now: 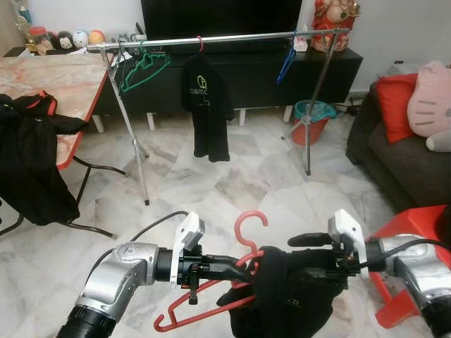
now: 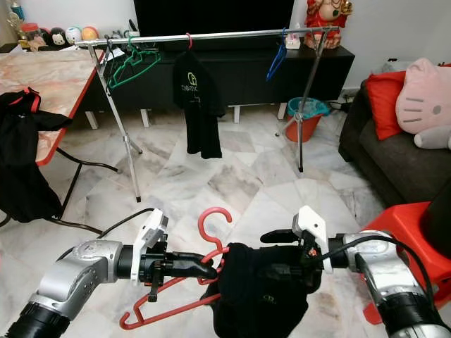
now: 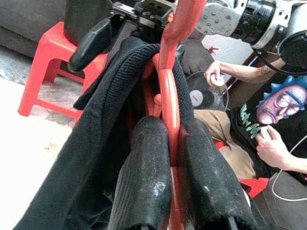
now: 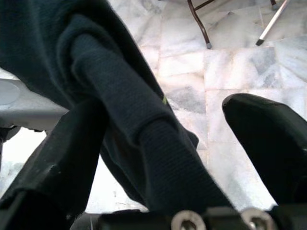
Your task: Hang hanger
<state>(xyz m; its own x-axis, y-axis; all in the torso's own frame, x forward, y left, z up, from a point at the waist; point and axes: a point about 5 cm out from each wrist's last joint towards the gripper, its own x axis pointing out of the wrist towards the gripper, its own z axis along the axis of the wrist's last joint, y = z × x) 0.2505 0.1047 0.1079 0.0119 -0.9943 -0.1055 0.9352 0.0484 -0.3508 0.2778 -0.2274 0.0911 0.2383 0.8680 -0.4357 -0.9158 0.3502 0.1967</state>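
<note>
My left gripper (image 1: 236, 269) clamped on red hanger (image 1: 246, 229) neck; stiff, light. Right gripper (image 1: 299, 255) fingers apart round floppy black shirt (image 1: 282, 296); grip cloth, not hanger.

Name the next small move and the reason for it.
Probably close the right claw on the shirt to work it further onto the hanger: the left claw grips the red hanger, and the shirt is only partly on it at the open right claw.

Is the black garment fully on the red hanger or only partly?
Partly: the black garment is bunched on one side of the red hanger; its other arm is bare.
</note>
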